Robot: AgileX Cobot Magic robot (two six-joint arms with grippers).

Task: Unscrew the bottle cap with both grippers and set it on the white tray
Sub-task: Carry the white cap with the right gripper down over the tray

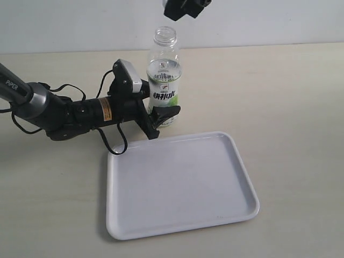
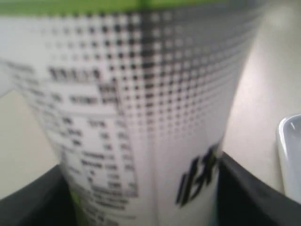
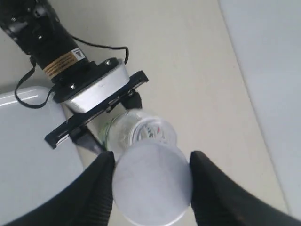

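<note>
Nearest, white tray flat on the table. Just behind the middle of its far edge, bottle upright, neck uncapped, lower body clamped between left gripper jaws. Above, apart from the neck, right gripper closed on the bottle cap.

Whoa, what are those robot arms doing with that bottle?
They are taking the cap off a drink bottle. The left gripper clamps the bottle low on its label, and it stands upright on the table. The right gripper is above it, holding the white bottle cap between its fingers, so the bottle's neck is open. The cap is not yet on the white tray in front.
</note>
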